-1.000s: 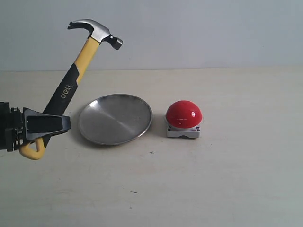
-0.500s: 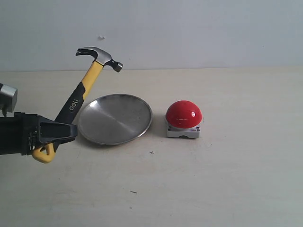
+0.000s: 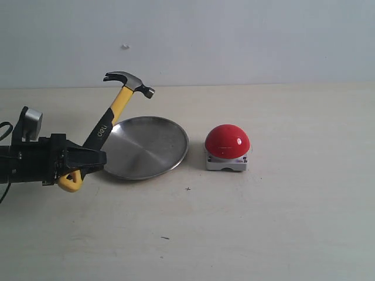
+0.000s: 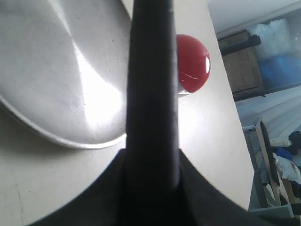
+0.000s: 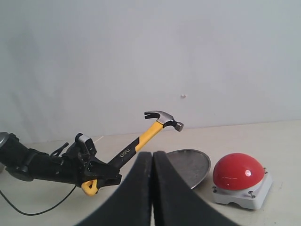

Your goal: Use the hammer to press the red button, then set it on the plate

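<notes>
My left gripper (image 3: 82, 159) is shut on the black handle of the hammer (image 3: 111, 120) near its yellow looped end. The hammer slants up to the right, its metal head above the left rim of the silver plate (image 3: 146, 149). The red button (image 3: 227, 141) sits on its grey base to the right of the plate. In the left wrist view the handle (image 4: 151, 94) runs up the middle, with the plate (image 4: 56, 75) and the button (image 4: 195, 63) behind it. My right gripper (image 5: 152, 160) is shut on nothing, and its view takes in the hammer (image 5: 141, 141), plate (image 5: 193, 167) and button (image 5: 237, 172).
The plate and button rest on a pale tabletop (image 3: 263, 222) below a plain light wall. A dark cable (image 5: 33, 207) trails from the left arm. Past the table's edge, the left wrist view catches room clutter (image 4: 268, 61).
The left arm has moved right and lowered the hammer. Its head has dropped from high on the wall to just above the plate's left rim. Plate and button have not moved.
</notes>
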Robot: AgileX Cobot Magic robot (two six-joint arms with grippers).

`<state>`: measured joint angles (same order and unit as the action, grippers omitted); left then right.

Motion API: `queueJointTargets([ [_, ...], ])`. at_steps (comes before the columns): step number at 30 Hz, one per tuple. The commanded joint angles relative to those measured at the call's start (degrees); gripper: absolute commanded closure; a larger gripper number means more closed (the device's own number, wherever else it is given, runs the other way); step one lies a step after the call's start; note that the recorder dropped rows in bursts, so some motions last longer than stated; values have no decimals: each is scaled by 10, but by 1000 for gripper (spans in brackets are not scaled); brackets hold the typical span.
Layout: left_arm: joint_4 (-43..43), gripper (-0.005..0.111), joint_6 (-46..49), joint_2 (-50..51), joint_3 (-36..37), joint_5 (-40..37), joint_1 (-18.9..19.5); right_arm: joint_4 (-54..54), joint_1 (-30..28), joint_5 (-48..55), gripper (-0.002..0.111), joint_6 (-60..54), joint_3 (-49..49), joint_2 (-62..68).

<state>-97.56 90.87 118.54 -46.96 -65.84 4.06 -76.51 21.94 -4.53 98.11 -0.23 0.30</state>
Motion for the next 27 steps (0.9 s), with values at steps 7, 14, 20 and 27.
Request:
queueJointTargets([
  [7,-24,107,-29,-5,-14,-41,-2,-5,0,0,108,-5,2,-3],
  [14,-24,107,-149,-5,-27,-25,-6,-5,0,-3,108,-6,2,-3],
  [20,-24,107,-208,-5,-66,68,-64,-3,0,-3,108,-6,2,-3],
  [27,-24,107,-253,-5,-115,90,-108,-3,0,-18,108,-6,2,-3],
])
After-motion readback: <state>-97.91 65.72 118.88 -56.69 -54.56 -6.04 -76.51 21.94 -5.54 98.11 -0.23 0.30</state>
